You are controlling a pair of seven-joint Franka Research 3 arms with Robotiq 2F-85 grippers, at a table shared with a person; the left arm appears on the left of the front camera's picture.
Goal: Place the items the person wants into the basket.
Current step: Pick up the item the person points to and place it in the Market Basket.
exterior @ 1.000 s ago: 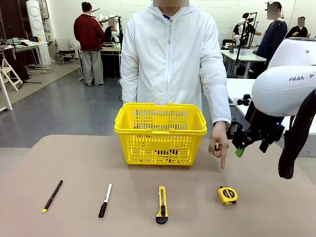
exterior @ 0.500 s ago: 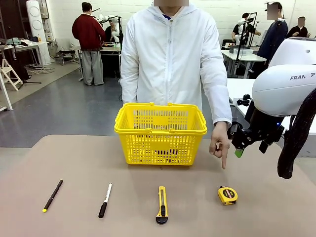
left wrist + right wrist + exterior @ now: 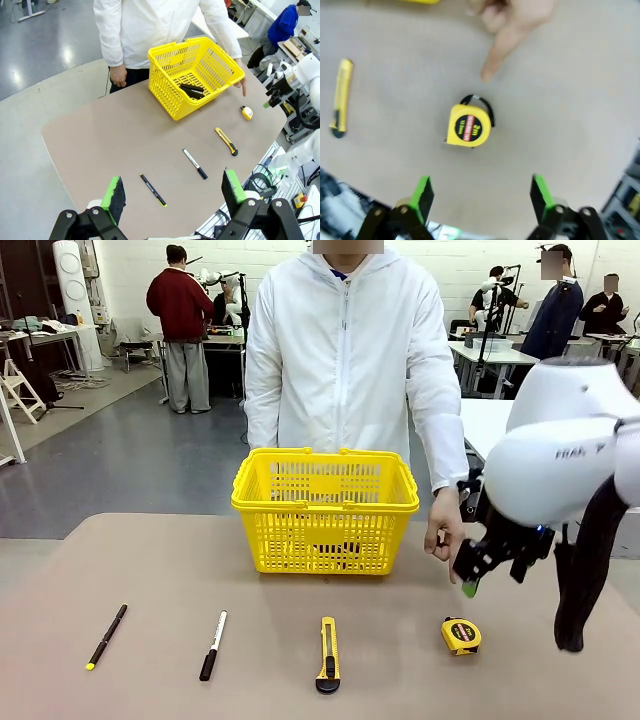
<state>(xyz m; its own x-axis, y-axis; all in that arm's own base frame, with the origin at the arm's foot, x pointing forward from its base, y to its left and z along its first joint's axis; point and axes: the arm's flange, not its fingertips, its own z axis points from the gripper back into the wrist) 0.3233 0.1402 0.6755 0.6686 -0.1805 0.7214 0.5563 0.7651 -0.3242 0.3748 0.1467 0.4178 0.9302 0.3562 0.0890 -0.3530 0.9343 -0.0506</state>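
Along the near edge of the table, from the left, lie a black pen (image 3: 106, 636), a marker (image 3: 212, 645), the utility knife (image 3: 328, 654) and the tape measure (image 3: 461, 636). The basket (image 3: 325, 510) stands behind the knife, toward the far edge. The person's hand (image 3: 445, 535) points down at the tape measure, and the right end effector (image 3: 472, 580) hangs just beside that hand, above the tape.

The main risk is the finger: a straight descent could strike it, since the fingertip sits near the tape's black loop. The round case could also twist or squirt out from the pads if they close off-centre.

The front view shows the right end effector side-on, so its spread is hard to read. The right wrist view shows its green pads wide apart and empty, with the tape measure ahead of them and slightly off to one side. The left wrist view, from high over the table, shows the left end effector (image 3: 173, 189) equally wide and empty. It also looks into the basket, where dark items lie on the floor.
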